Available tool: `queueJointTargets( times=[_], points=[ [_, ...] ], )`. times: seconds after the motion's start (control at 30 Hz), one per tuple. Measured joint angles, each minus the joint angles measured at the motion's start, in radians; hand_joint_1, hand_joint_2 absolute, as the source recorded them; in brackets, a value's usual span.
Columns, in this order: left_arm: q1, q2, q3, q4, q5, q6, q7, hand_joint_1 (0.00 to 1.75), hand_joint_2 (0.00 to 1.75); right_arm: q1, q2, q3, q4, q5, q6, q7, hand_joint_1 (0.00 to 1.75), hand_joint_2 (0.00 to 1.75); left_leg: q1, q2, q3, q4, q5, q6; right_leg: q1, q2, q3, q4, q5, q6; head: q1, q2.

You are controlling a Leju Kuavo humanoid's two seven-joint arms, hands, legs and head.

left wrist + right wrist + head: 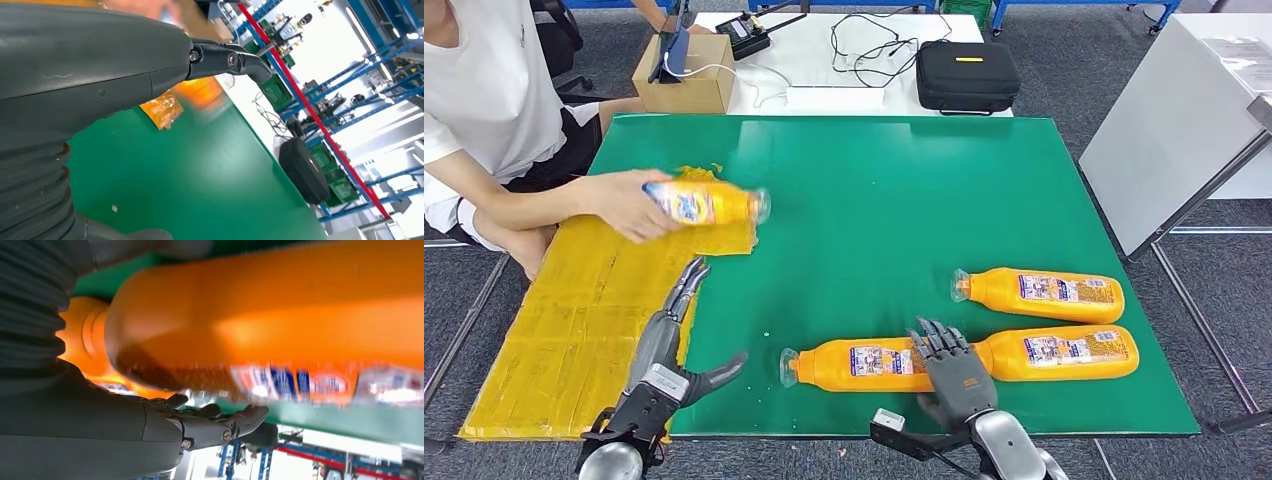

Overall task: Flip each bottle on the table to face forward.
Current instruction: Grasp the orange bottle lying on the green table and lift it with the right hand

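Three orange bottles are laid on their sides on the green table (874, 170): the near-left bottle (854, 364) and near-right bottle (1064, 352) end to end, the far bottle (1039, 295) just behind them, labels up. The right hand (952, 368) is grasping the near-left bottle where the two near bottles meet. The left hand (669, 345) is held open and empty over the yellow mat (574, 310), where a fourth bottle (707, 203) is held by a person's hand (629, 205).

Grey carpet floor (1064, 70), white table (824, 60) – blue shelving (360, 100) behind
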Motion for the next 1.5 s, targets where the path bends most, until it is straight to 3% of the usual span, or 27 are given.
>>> queueJointTargets(
  times=[0.37, 0.7, 1.0, 1.2, 1.3, 1.5],
  points=[
    [-0.001, -0.002, -0.018, 0.000, 0.001, -0.003, -0.002, 0.00, 1.75, -0.022, -0.001, 0.000, 0.035, -0.003, 0.003, -0.012, 1.57, 1.75, 0.000, 0.000, 0.001, 0.000, 0.000, 0.000, 0.000, 0.000, 0.000, 0.000, 0.000, 0.000, 0.000, 0.000],
    [-0.007, -0.002, -0.030, 0.000, 0.030, -0.026, -0.008, 0.00, 1.75, -0.043, -0.006, 0.007, 0.063, -0.011, 0.027, -0.055, 1.74, 1.75, 0.000, 0.001, 0.002, 0.000, 0.000, 0.000, 0.000, 0.001, 0.001, 0.000, 0.001, 0.000, 0.000, 0.000],
    [-0.049, -0.001, -0.048, 0.031, 0.129, -0.079, -0.017, 0.00, 1.75, -0.166, -0.067, 0.101, 0.200, -0.064, 0.061, -0.145, 1.75, 1.75, 0.000, 0.008, 0.013, 0.000, -0.009, 0.001, 0.000, 0.011, -0.002, -0.001, -0.001, -0.001, 0.000, 0.000],
    [-0.042, -0.002, -0.053, 0.038, 0.146, -0.087, -0.008, 0.00, 1.75, -0.152, -0.057, 0.116, 0.198, -0.036, -0.091, -0.093, 1.75, 1.75, 0.000, 0.007, 0.011, 0.000, -0.002, 0.000, 0.001, 0.011, 0.006, 0.000, 0.003, -0.001, 0.000, 0.000],
    [-0.026, -0.002, -0.053, 0.025, 0.165, -0.115, 0.002, 0.00, 1.75, -0.101, -0.012, 0.079, 0.137, -0.060, -0.198, -0.084, 1.75, 1.75, 0.000, 0.007, 0.008, 0.000, 0.000, 0.000, 0.001, 0.010, 0.006, 0.000, 0.003, -0.001, 0.000, 0.000],
    [-0.010, -0.002, -0.065, 0.003, 0.225, -0.166, 0.001, 0.00, 1.75, -0.036, 0.098, -0.042, -0.007, -0.171, -0.428, -0.161, 1.75, 1.75, 0.001, 0.006, 0.004, 0.000, 0.000, 0.000, 0.001, 0.009, 0.001, 0.000, 0.002, -0.001, 0.000, 0.000]
  ],
)
